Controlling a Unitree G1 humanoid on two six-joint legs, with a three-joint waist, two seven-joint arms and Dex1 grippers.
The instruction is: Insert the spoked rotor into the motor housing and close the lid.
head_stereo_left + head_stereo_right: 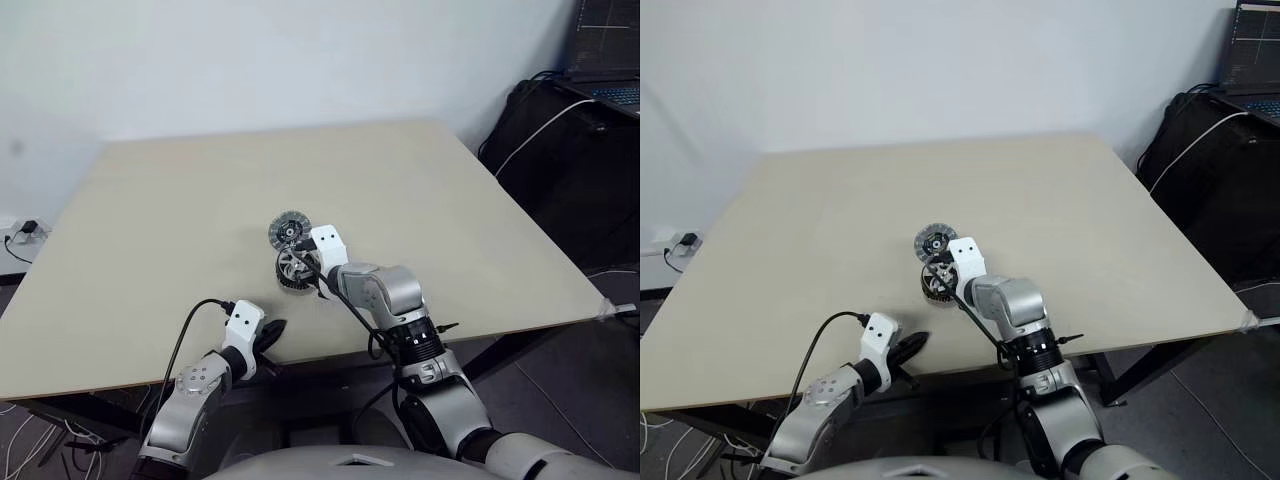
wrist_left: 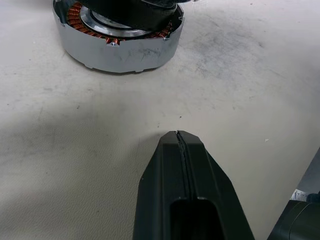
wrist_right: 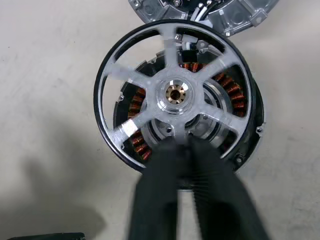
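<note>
Rotor point(image 3: 170, 95) held over the housing point(image 3: 240, 110), mid-insertion.
Right gripper point(image 3: 189, 145) jaws are pinched on a spoke; centring and lowering are needed; left gripper point(image 2: 179, 135) jaws are pressed together.

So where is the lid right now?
The lid lies flat on the table near its middle, just beyond the housing and close beside it, ahead of the right gripper.
</note>
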